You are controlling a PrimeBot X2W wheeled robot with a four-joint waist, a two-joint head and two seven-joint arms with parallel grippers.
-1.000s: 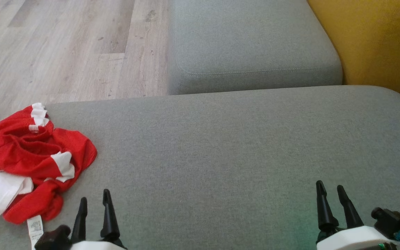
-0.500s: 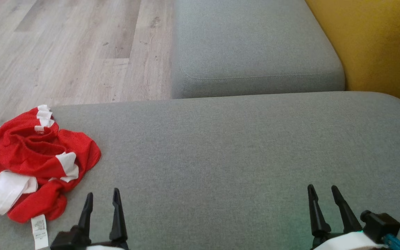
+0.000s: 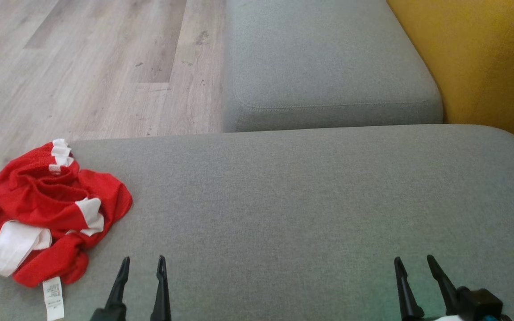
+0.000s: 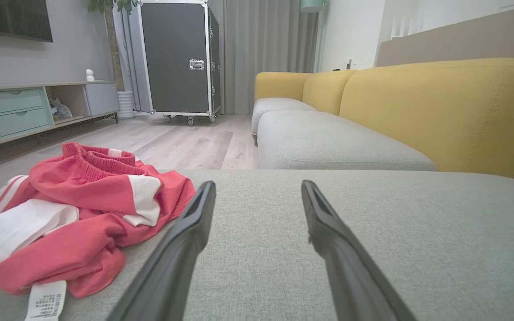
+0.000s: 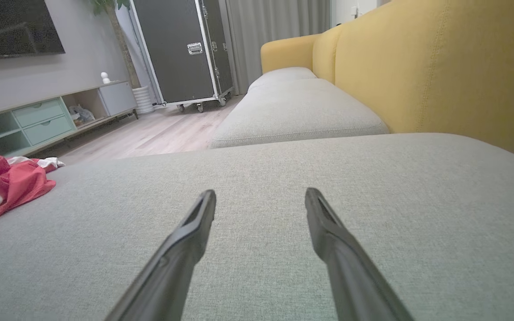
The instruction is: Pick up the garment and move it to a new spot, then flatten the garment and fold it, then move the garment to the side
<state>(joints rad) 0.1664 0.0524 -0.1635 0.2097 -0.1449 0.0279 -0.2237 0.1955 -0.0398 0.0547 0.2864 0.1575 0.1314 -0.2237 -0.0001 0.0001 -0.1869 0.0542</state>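
Crumpled garment [image 3: 47, 218] beside spread, empty left tool [image 3: 143, 264]

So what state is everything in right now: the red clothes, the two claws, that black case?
Red garment: crumpled heap on the grey cushion, unheld.
Left gripper: open, empty.
Right gripper: open, empty.
Black case: shut.
Green drawers: shut.

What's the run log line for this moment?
stage: before pickup | garment: crumpled, left end of cushion | left gripper: open, empty | right gripper: open, empty
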